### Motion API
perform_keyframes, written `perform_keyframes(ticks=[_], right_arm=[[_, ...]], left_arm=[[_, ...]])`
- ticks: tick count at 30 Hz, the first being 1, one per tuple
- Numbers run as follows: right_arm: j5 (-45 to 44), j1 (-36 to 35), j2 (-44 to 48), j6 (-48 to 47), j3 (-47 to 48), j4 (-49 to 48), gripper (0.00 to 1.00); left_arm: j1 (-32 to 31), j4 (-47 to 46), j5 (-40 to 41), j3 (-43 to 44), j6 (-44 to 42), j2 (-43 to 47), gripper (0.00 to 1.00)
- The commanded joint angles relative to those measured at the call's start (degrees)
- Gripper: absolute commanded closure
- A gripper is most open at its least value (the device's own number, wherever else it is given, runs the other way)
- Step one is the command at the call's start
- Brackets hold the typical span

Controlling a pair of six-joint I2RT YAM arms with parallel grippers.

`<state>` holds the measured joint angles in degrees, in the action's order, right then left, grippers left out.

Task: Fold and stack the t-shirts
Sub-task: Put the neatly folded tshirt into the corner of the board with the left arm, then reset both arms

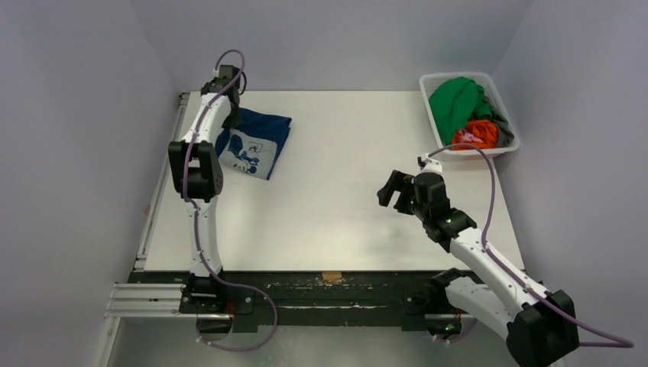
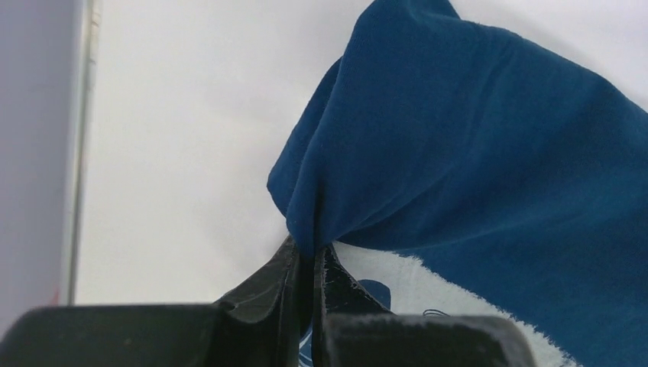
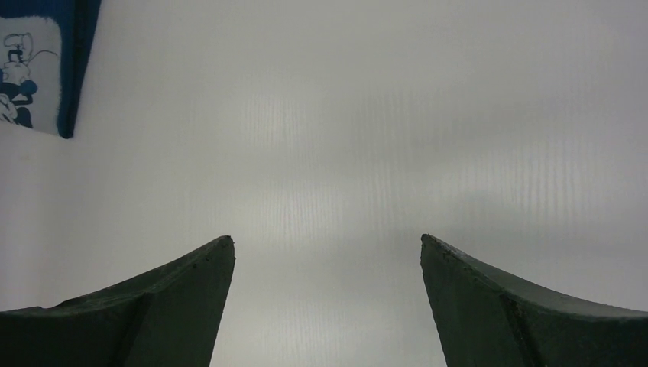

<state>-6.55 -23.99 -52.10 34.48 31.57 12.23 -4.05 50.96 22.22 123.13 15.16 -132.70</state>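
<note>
The navy blue t-shirt [image 1: 256, 144] with a white cartoon-mouse print lies folded at the table's far left. My left gripper [image 1: 231, 116] is at its far left corner, shut on a pinch of the navy cloth [image 2: 474, 153]; the jaws meet at the fold [image 2: 315, 248]. The shirt's edge also shows in the right wrist view [image 3: 46, 61]. My right gripper [image 1: 393, 189] is open and empty above bare table at the right of centre, fingers [image 3: 176, 298] wide apart. The green [image 1: 452, 103], orange [image 1: 475, 134] and dark grey [image 1: 500, 122] t-shirts lie bunched in the basket.
The white plastic slotted basket [image 1: 435, 130] stands at the table's far right corner. Grey walls close in the left, back and right. A metal rail [image 1: 157, 206] runs along the table's left edge.
</note>
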Motion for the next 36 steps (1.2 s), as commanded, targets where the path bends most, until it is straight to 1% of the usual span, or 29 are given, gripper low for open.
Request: perform_keyframes(ticks=[1,3,4,6,8,11,15,16,18,19,20,21,22,23,25,27,28,30,33,35,36], right_arm=[[-7.4,0.1,0.9,-1.5,-0.2,-1.0,0.08],[-9.5,0.1,0.7,-0.8,-0.6,-1.1,0.03],[-10.4,0.1,0.4,-0.5,-0.7,-1.4,0.01],[-11.5,0.2,-0.6,-0.2,-0.7,-1.5,0.01],[-11.9,0.2,-1.9,-0.2,-0.2,-1.5,0.01],[-12.0,0.1,-3.8,-0.3,0.6,-1.5,0.01],[-10.9,0.1,-5.7,-0.4,1.1,-2.1,0.01],[-10.5,0.1,-6.0,-0.4,1.2,-2.3,0.01],[-9.8,0.1,-6.2,-0.5,1.3,-2.4,0.01],[-9.8,0.1,-6.3,-0.5,1.3,-2.5,0.01],[-9.7,0.1,-6.3,-0.5,1.4,-2.4,0.01],[-9.5,0.1,-6.3,-0.4,1.5,-2.3,0.01],[-9.4,0.1,-6.3,-0.2,1.7,-2.2,0.01],[-9.2,0.1,-6.2,0.0,1.8,-2.1,0.01],[-9.4,0.1,-6.0,0.5,1.9,-1.5,0.01],[-9.8,0.1,-5.8,1.1,2.0,-1.2,0.01],[-9.7,0.1,-5.7,1.4,2.0,-0.8,0.01],[-9.2,0.1,-4.9,2.2,2.0,0.1,0.01],[-7.8,0.1,-2.8,2.9,1.0,0.9,0.01],[-7.2,0.1,-1.2,3.6,0.2,1.9,0.01],[-7.0,0.1,-0.4,3.7,-0.4,2.3,0.01]], left_arm=[[6.6,2.3,2.2,12.8,-3.1,-5.3,1.00],[8.5,-0.3,1.6,14.2,-3.7,-7.1,1.00],[9.3,-1.3,2.5,14.5,-3.0,-7.6,1.00],[11.5,-1.0,-1.2,17.0,0.0,-8.7,1.00],[13.6,-2.1,-3.8,17.3,3.0,-8.4,1.00],[15.7,-5.6,-4.8,15.2,3.9,-6.9,1.00],[16.8,-6.2,-3.5,15.4,3.5,-6.3,1.00],[16.9,-6.4,-3.9,15.6,3.2,-6.2,0.98],[17.0,-5.9,-4.1,16.5,2.6,-5.8,0.74],[17.0,-5.2,-4.4,16.8,2.6,-5.1,0.51],[17.0,-4.7,-5.0,16.7,2.9,-3.9,0.22],[16.9,-4.0,-5.5,16.3,3.4,-2.3,0.04],[16.9,-3.5,-6.2,15.3,4.2,-0.1,0.00],[16.9,-3.2,-7.3,13.5,5.3,2.5,0.00],[16.7,-3.8,-11.6,7.9,7.9,9.8,0.00],[15.9,-6.5,-16.3,-1.3,10.6,18.6,0.00],[15.2,-8.6,-18.3,-7.0,11.8,25.7,0.00],[12.3,-14.9,-20.3,-25.5,14.2,37.4,0.00],[5.1,-24.8,-21.8,-48.7,15.1,54.6,0.00],[-2.2,-28.1,-22.8,-61.1,16.1,64.3,0.00],[-5.5,-28.2,-21.4,-66.0,17.4,68.7,0.00]])
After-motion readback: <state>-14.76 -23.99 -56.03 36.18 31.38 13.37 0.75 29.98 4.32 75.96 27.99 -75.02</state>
